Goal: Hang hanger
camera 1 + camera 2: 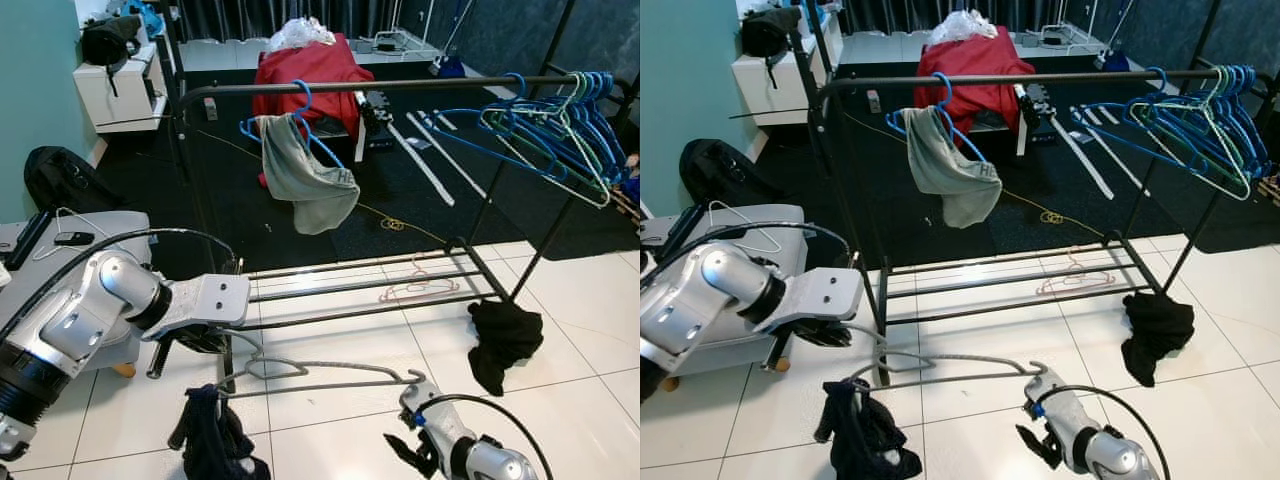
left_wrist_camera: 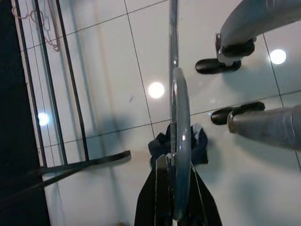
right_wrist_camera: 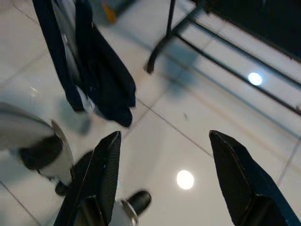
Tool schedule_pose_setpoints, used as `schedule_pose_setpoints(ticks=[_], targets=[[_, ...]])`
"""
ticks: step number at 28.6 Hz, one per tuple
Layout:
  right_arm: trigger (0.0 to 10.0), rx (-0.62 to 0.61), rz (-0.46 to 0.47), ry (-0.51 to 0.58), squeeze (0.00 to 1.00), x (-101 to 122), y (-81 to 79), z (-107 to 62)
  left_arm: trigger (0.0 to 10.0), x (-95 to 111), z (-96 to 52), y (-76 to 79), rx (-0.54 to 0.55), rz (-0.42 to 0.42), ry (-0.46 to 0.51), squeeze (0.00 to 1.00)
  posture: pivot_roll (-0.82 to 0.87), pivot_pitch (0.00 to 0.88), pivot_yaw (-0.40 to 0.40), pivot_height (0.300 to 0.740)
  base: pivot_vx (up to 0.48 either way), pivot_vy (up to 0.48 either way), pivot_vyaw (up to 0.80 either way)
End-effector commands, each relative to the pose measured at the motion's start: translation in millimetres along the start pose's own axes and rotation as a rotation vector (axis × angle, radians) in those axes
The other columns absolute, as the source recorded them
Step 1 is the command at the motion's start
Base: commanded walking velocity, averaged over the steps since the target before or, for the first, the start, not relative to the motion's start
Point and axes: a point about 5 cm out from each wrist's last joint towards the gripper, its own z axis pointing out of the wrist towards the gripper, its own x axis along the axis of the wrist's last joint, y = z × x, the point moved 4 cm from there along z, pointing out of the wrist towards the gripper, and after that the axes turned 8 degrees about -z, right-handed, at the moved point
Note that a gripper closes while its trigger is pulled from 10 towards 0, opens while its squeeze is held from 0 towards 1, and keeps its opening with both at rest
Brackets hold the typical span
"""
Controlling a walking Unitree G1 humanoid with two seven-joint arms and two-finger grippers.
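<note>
left eye view: left gripper [image 1: 205,345], fingers clamping grey hanger [image 1: 320,375], is hovering below rack rail [image 1: 380,87]; hanging remains; right gripper [image 3: 164,183] fingers apart.

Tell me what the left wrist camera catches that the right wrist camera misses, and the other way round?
Left wrist: closed black fingers clamp the grey hanger, seen edge-on, with a pink hanger lying on the rack's low shelf. Right wrist: two black fingers spread wide over bare tile. Both: the dark blue garment, the rack's bars and the white floor.
</note>
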Motion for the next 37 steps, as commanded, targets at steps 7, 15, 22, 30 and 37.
schedule_pose_setpoints(ticks=[7,15,22,30,37], targets=[[10.0,0.372,0.110,0.064,0.00,27,-52.8,-25.8,0.0,-4,2.6,-0.4,-0.005,0.017,-0.034,0.00,-0.06,0.081,0.025,0.740,0.000,0.000,0.00],[10.0,-0.059,-0.009,-0.006,0.00,4,3.4,-6.1,0.0,-2,3.3,-2.3,-0.001,0.021,-0.025,0.00,-0.06,0.082,0.024,0.740,0.000,0.000,0.00],[10.0,-0.145,-0.042,0.343,0.02,75,22.4,-14.7,0.0,-4,3.0,-0.9,-0.007,0.021,-0.034,0.00,-0.05,0.091,0.022,0.740,0.000,0.000,0.00],[10.0,0.200,0.075,0.591,1.00,153,9.6,-45.3,0.0,-5,7.2,3.5,-0.029,0.028,-0.041,0.00,-0.06,0.095,0.020,0.740,0.000,0.000,0.00],[10.0,0.330,0.044,0.491,1.00,146,2.3,-47.7,0.0,-2,11.5,3.2,-0.034,0.039,-0.033,0.00,-0.06,0.096,0.017,0.740,0.000,0.000,0.00]])
